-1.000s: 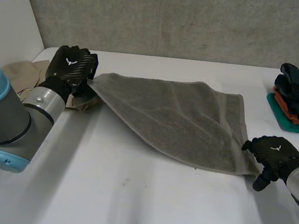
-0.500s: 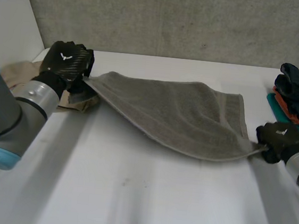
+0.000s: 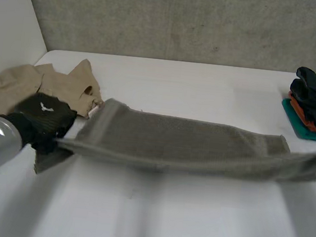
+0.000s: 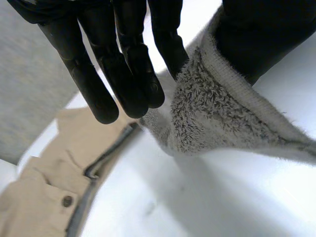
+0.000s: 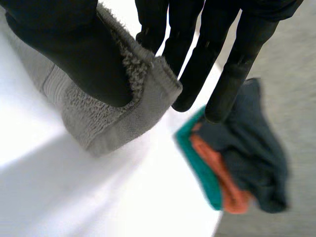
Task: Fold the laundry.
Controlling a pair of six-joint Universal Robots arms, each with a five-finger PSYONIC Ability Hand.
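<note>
Head view: the grey towel (image 3: 189, 147), which a second ago lay mostly on the white table (image 3: 192, 224) with its left end held up by the left hand, now has its near edge lifted and stretched across the table's width, the rest still trailing on the table behind it. The left hand (image 3: 42, 116) has come back from the far left corner to the near left, carrying its end with it, and the other end runs out at the right. The beige garment (image 3: 54, 85), earlier half hidden behind that hand, is now uncovered and lies untouched at the far left. The stack of folded clothes (image 3: 315, 101) is unchanged at the far right. Left wrist view: the thumb presses one towel corner against the fingers (image 4: 123, 64), a firm pinch, and the beige garment sits below on the table. Right wrist view: the right hand (image 5: 197, 44) pinches the opposite corner between thumb and fingers in the same way, with the stack just beyond. Judgement: both corners are secured and the towel's near edge is lifted and taut. The fold itself is not yet made, and lifting the towel higher, open between both hands, looks like the next step.
</note>
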